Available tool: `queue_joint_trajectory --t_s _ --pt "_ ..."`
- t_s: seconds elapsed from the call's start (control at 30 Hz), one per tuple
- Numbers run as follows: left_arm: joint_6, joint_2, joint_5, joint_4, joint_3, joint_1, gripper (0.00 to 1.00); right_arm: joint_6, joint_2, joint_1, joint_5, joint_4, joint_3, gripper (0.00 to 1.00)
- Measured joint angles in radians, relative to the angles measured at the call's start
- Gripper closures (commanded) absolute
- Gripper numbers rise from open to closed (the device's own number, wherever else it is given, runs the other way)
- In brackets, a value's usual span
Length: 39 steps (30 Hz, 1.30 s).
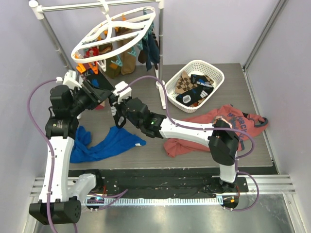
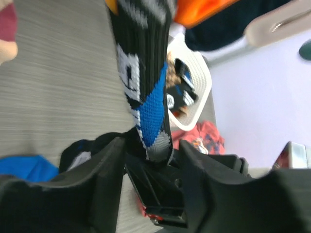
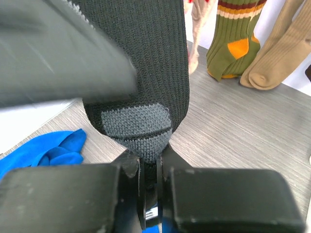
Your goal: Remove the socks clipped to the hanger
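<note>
The white oval hanger (image 1: 116, 31) hangs from the rail at the back left, with several socks (image 1: 121, 60) clipped under it. A black sock with blue and white pattern (image 2: 143, 92) hangs from an orange clip (image 2: 199, 12). Its grey heel (image 3: 138, 126) is pinched in my right gripper (image 3: 149, 160), which is shut on it just below the hanger (image 1: 118, 99). My left gripper (image 2: 150, 160) is open, with a finger on each side of the same sock's leg, beside the right gripper (image 1: 97, 85). An olive striped sock (image 3: 233, 43) and a beige sock (image 3: 277, 53) hang behind.
A white lattice basket (image 1: 216, 73) holding several socks stands at the back right. A blue shirt (image 1: 112, 141) lies front left and a red printed shirt (image 1: 204, 126) front right. The metal rail stand (image 1: 48, 29) frames the hanger.
</note>
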Motion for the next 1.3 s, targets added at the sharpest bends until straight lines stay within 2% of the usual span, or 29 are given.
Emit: queue_joint_trajectory --t_s 0.2,0.43,0.57,0.77,1.17,1.3 --pt "0.056 0.016 -0.203 -0.15 0.181 -0.001 0.25 0.031 -0.008 -0.016 -0.004 0.001 -0.031 0.99" --pt "0.097 0.026 -0.384 -0.253 0.312 -0.001 0.23 0.077 -0.036 -0.048 -0.044 -0.002 -0.069 0.99" --pt "0.116 0.064 -0.462 -0.293 0.373 -0.001 0.25 0.088 -0.055 -0.06 -0.069 0.0 -0.077 0.99" --pt "0.118 0.16 -0.484 -0.307 0.469 -0.001 0.28 0.099 -0.068 -0.067 -0.096 0.007 -0.089 0.99" --pt "0.103 0.226 -0.495 -0.232 0.483 -0.001 0.35 0.104 -0.068 -0.069 -0.136 0.008 -0.09 0.99" --pt "0.085 0.24 -0.496 -0.193 0.483 0.0 0.44 0.106 -0.068 -0.069 -0.145 0.008 -0.09 0.99"
